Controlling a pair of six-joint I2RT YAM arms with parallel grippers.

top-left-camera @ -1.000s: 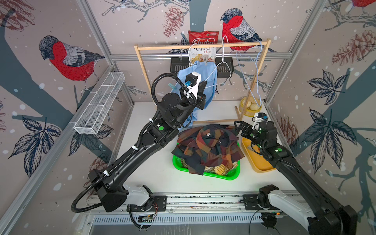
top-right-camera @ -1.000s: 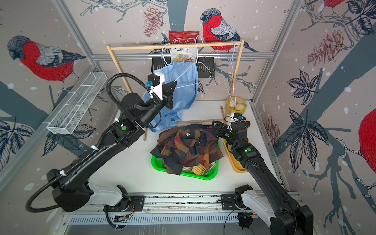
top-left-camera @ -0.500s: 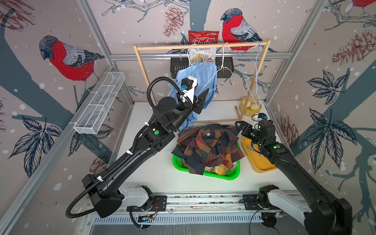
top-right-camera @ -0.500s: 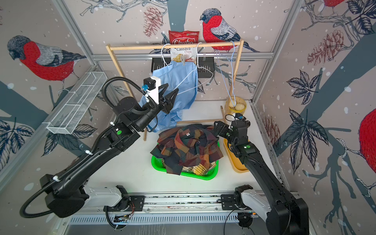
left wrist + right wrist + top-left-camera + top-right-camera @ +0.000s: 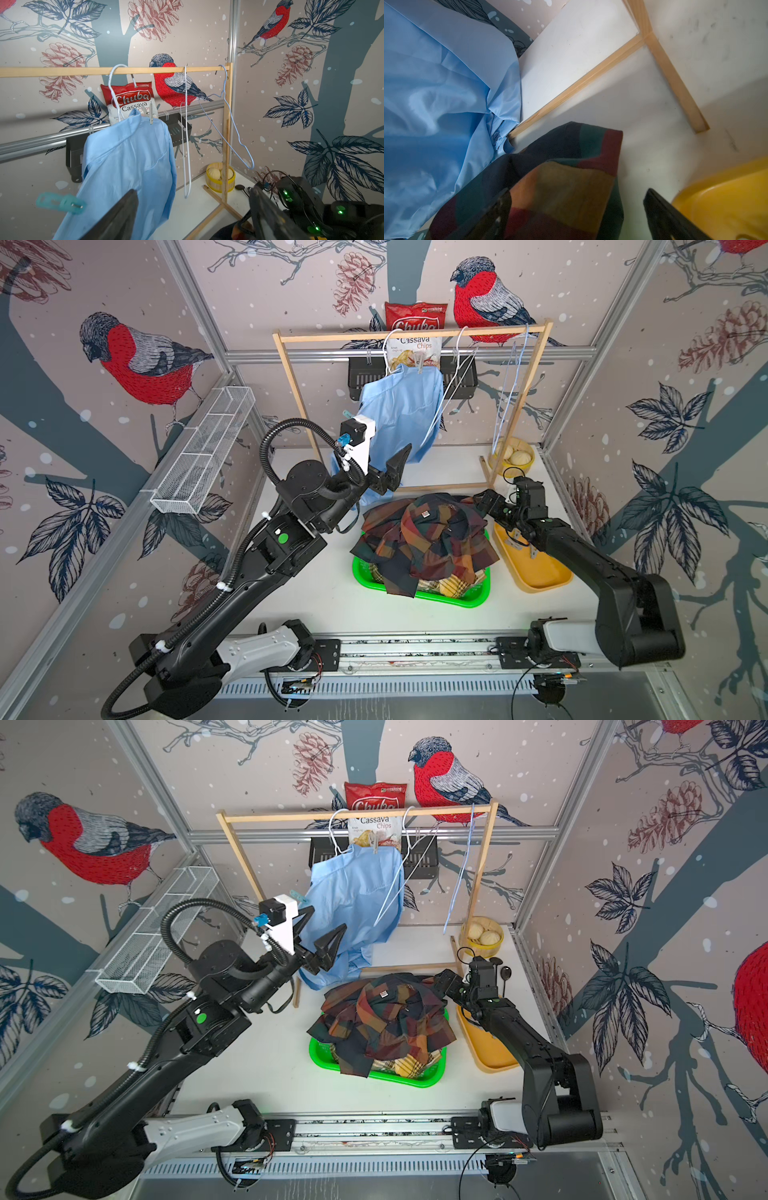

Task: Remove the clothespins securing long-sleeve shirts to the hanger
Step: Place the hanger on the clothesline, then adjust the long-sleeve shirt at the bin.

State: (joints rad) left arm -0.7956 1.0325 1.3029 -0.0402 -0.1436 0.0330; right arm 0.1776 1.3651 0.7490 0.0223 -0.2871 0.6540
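Hanging off the rail (image 5: 332,335) far centre, blue shirt (image 5: 399,414) has one pale pin (image 5: 151,116) clipped at its shoulder. Its hem bunches on the tabletop (image 5: 316,593). L hand (image 5: 321,926) is up in front of the shirt, back from it, fingers (image 5: 116,218) wide apart, holding nothing. Blurred teal pin (image 5: 60,202) shows just beside the shirt's left edge, outside the fingers; can't tell if it grips cloth. R hand (image 5: 485,501) is low near the tabletop, fingers apart & empty, at far-right edge of dark plaid shirt (image 5: 428,539) heaped on green basket (image 5: 440,600), w/ yellow plaid (image 5: 451,587) under it. Just right of basket, under R arm, sits yellow tray (image 5: 540,576).
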